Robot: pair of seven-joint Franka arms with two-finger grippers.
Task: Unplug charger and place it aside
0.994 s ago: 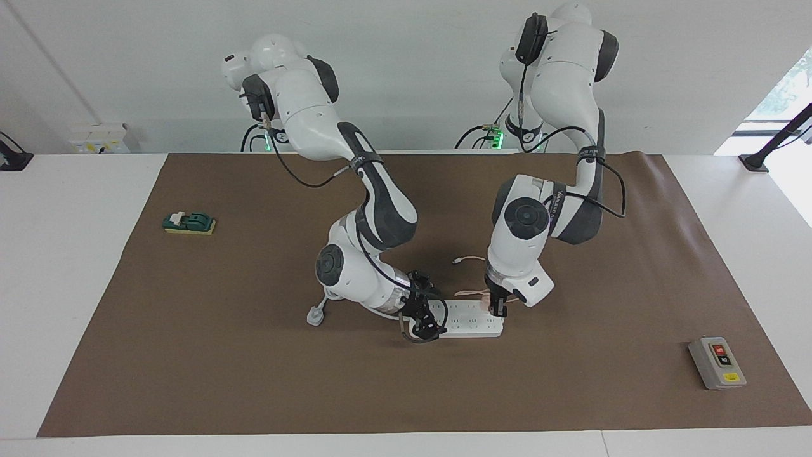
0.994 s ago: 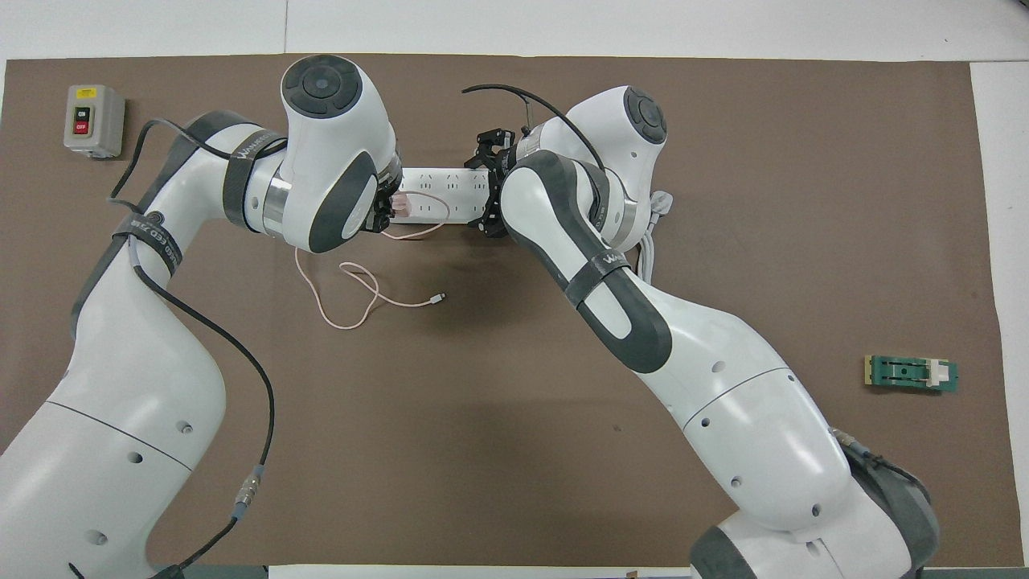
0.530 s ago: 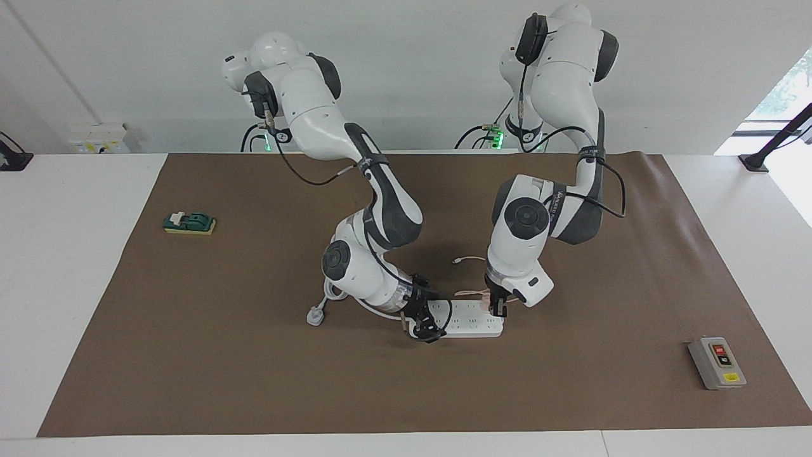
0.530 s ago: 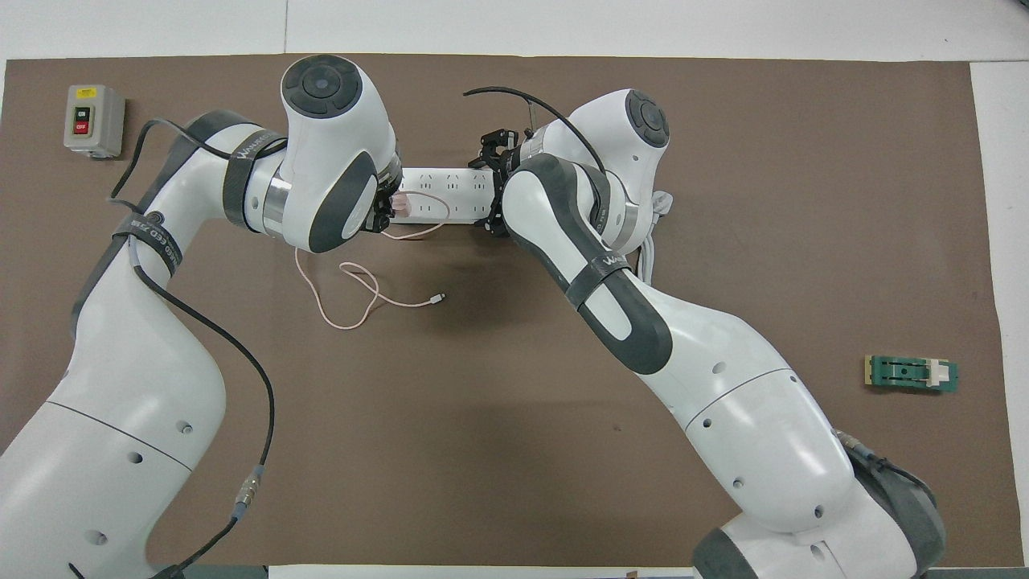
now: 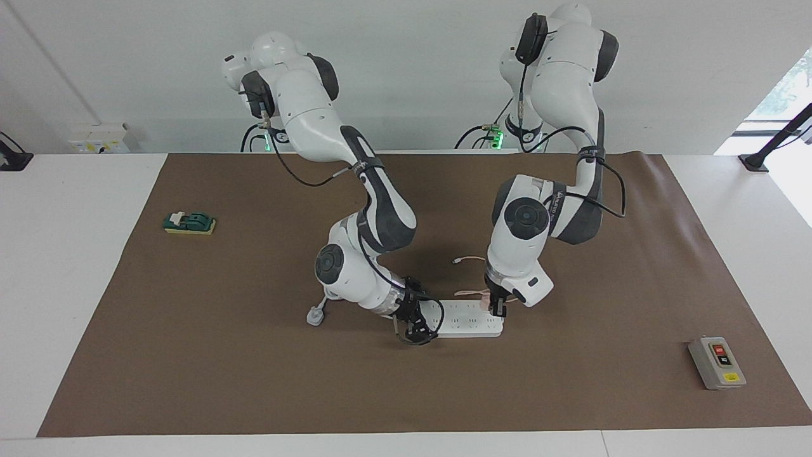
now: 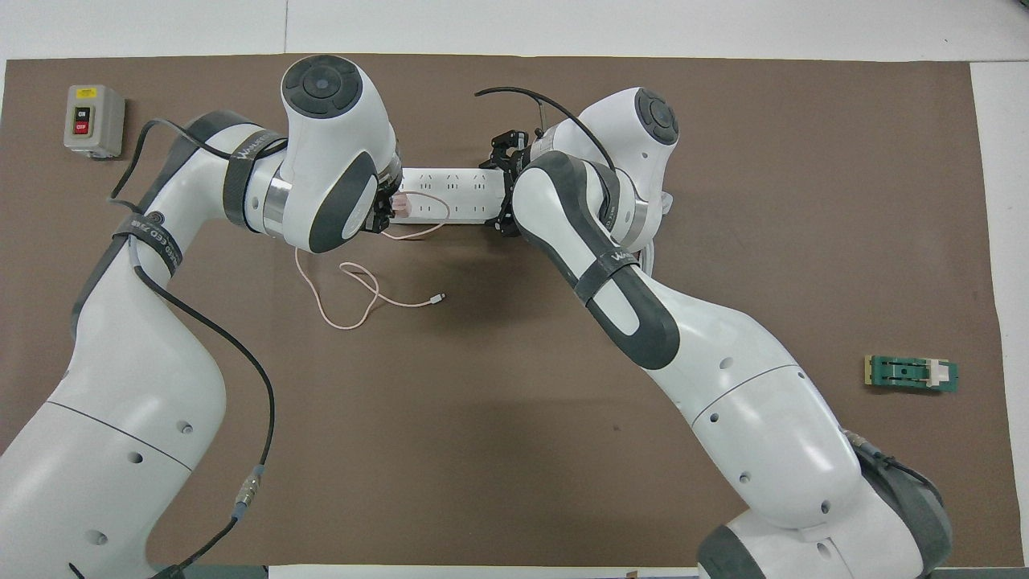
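In the facing view, the right end effector (image 5: pixel 415 325) is low over the nine o'clock end of the white power strip (image 5: pixel 466 319). I cannot tell if it stands apart around that end or already presses on it. The charger (image 5: pixel 486 303) sits in the last socket at the three o'clock end of the strip, on the edge nearer to the robots. The left end effector (image 5: pixel 498 308) is clamped together on this pink cube from above.

The main risk, as I judge it, is that the strip rises together with the charger. This would happen if the left arm pulls up while the right one does not hold the strip down firmly. A pull that is not straight could also jam the pins or make the small cube slip out of the grip. The thin pink cable (image 6: pixel 346 297) lies in loose loops on the brown mat (image 5: pixel 254 381), at six o'clock from the charger in the overhead view. Its white connector (image 6: pixel 436 298) lies free. When the charger is carried aside, the cable can drag and catch on the strip or on the left wrist.

The charger's pins are hidden, so how deep it sits is not clear. The right wrist covers its end of the strip in the overhead view. The contact there is hard to make out.
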